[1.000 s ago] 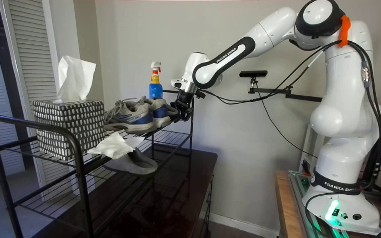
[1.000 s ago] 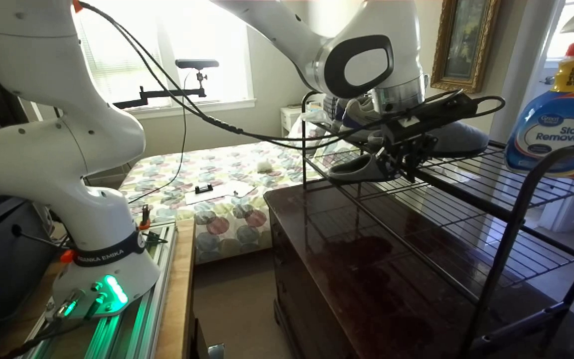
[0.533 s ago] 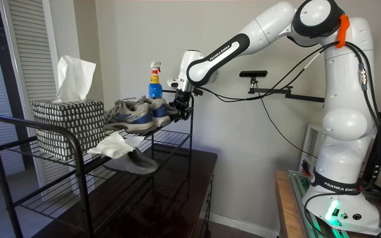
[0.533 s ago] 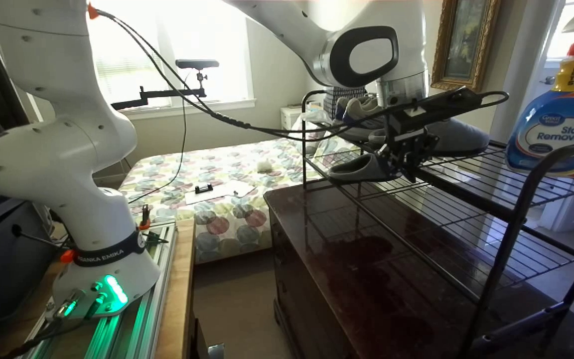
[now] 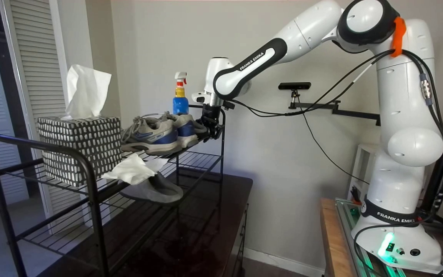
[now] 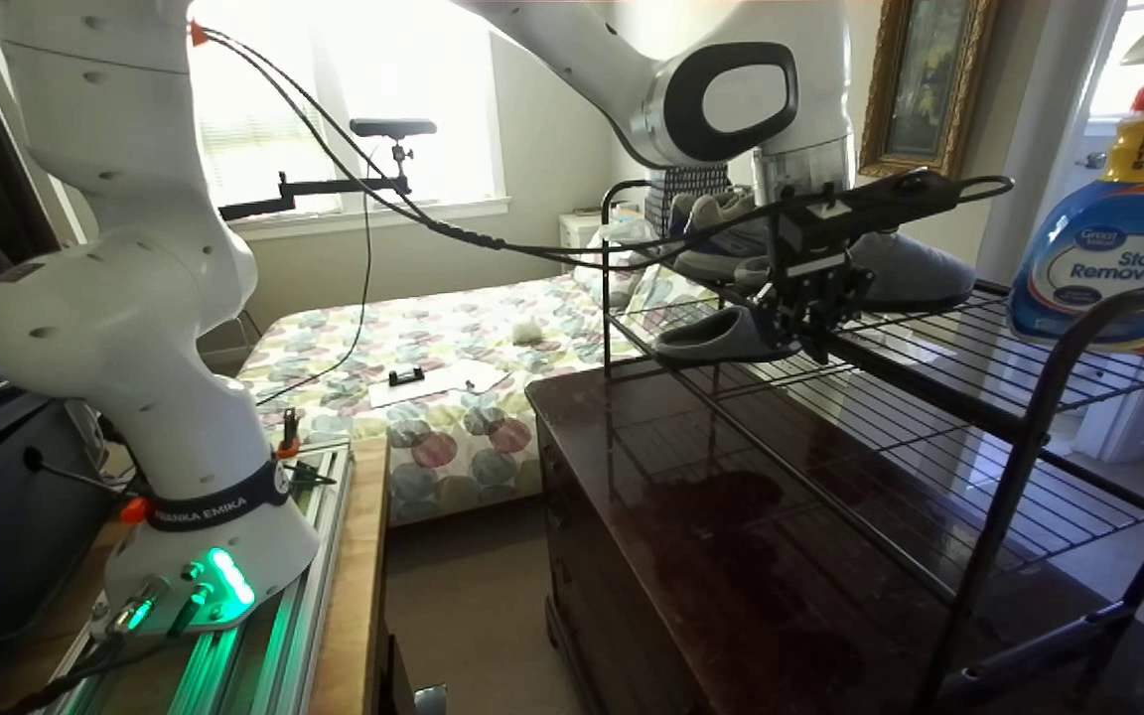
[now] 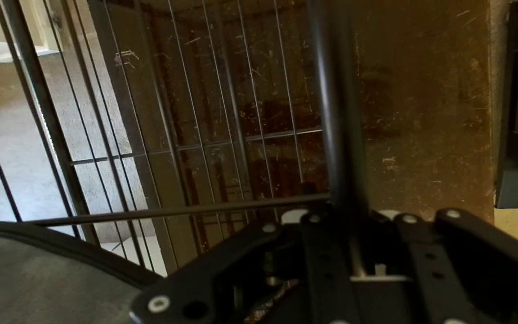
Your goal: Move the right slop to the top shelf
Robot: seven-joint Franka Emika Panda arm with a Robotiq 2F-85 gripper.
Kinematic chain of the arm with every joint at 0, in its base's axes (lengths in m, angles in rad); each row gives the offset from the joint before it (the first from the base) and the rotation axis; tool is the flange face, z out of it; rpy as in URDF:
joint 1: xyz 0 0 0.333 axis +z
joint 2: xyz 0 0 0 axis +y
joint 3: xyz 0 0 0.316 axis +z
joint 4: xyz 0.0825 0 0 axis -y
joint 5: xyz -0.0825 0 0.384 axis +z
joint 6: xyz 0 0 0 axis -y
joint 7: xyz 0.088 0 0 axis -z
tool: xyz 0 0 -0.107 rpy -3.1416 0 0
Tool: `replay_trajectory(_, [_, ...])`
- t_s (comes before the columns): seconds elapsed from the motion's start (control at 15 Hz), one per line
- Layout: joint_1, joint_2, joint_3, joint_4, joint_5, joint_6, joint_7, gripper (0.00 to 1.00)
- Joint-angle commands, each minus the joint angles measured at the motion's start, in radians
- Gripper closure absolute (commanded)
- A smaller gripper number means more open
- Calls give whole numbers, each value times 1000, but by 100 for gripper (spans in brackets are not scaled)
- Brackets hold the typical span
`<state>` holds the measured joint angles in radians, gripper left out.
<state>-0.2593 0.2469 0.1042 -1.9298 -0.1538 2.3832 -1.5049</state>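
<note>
Grey and rounded, the right slop, taking right from how the robot arm faces the rack, lies on the top shelf just beside the claw, which hides one end of it in an exterior view. The wrist view catches only a grey, dark-edged curve, apparently the same slop, cut off at the lower left corner. There the claw's two fingers are nearly closed, a black bar running toward the gap; whether they touch it, I cannot tell. Laced sneakers screen most of the slop in an exterior view, along with the foot of a spray bottle. One tier down sits the other slop, partly masked by a crumpled white tissue; whether those two touch is unclear. Beneath the rack, the dark table is cut off at the bottom in both exterior views.
</note>
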Motion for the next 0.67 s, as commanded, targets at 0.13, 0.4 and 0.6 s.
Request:
replay_trajectory(0.13, [59,-13,-54,54,47,-59,-41,99])
replay_trajectory(0.4, [58,-23,-59,47,92,-64,-73,65])
replay_trajectory(0.6, [56,-38,-65,45,129,-65,-89,46])
